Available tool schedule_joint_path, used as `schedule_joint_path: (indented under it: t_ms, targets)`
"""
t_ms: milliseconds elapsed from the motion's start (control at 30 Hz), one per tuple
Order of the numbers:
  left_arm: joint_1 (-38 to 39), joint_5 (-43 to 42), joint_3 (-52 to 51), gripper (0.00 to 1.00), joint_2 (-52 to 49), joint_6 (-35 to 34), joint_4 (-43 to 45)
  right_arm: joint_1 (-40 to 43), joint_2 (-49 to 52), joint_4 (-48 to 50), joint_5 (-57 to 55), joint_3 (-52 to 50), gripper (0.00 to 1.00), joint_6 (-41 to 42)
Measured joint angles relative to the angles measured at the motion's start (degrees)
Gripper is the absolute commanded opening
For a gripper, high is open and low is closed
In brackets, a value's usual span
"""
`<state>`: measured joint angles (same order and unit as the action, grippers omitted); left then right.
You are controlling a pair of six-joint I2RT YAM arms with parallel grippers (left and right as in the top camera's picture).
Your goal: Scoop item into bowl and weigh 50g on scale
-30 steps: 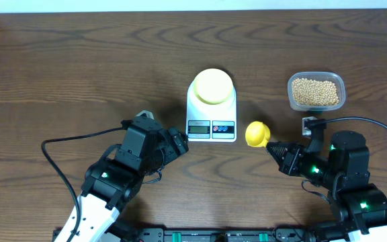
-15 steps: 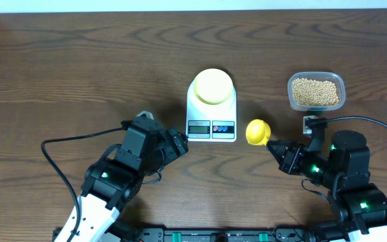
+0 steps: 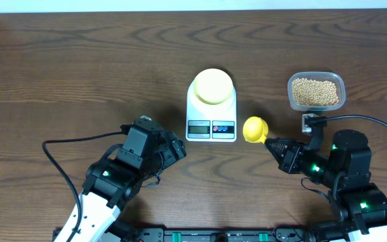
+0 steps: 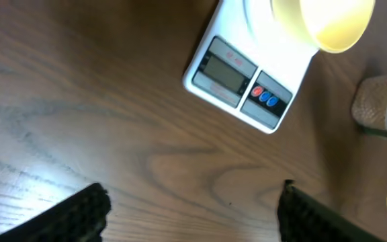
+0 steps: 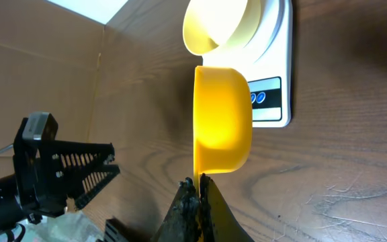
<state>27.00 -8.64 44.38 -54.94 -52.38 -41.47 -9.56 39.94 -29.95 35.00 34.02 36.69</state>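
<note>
Early going, as I judge it. The bowl [image 3: 213, 86] sits on the platform of the scale [image 3: 211, 128] and looks bare inside, with no beans showing in it. All the beans [image 3: 316, 92] lie in the tub [image 3: 316, 73], at 3 o'clock from the bowl and well apart from it. The right claw [image 3: 271, 142] is pinched tight on the handle of the scoop [image 3: 254, 130], which is at 4 o'clock from the scale, just beside it; I see no beans in it. The left claw [image 3: 177, 149] stands wide with nothing in it, at 7 o'clock from the scale, over the table [image 3: 79, 81]. The display is too small to read. Left to do: load the scoop at the tub, tip it into the bowl, and trim to the target weight
</note>
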Motion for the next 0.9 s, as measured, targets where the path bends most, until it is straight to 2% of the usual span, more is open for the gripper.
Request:
schedule_joint_path:
  t_ms: [333,633,833,900]
  targets:
    - [0.0,0.0,0.0,0.69,0.0,2.29,1.2,-0.02,0.02,0.55,-2.03,0.0,0.01,1.73]
    - [0.0,0.02,0.07,0.56,0.0,5.38,1.22,-0.04,0.02,0.59,-2.82,0.0,0.01,1.9]
    - [0.0,0.55,0.74,0.41,0.0,6.47,1.25,-0.04,0.02,0.59,-2.93,0.0,0.01,1.9]
    - [0.0,1.09,0.74,0.41,0.0,6.84,1.25,-0.04,0.0,0.61,-3.17,0.0,0.01,1.9]
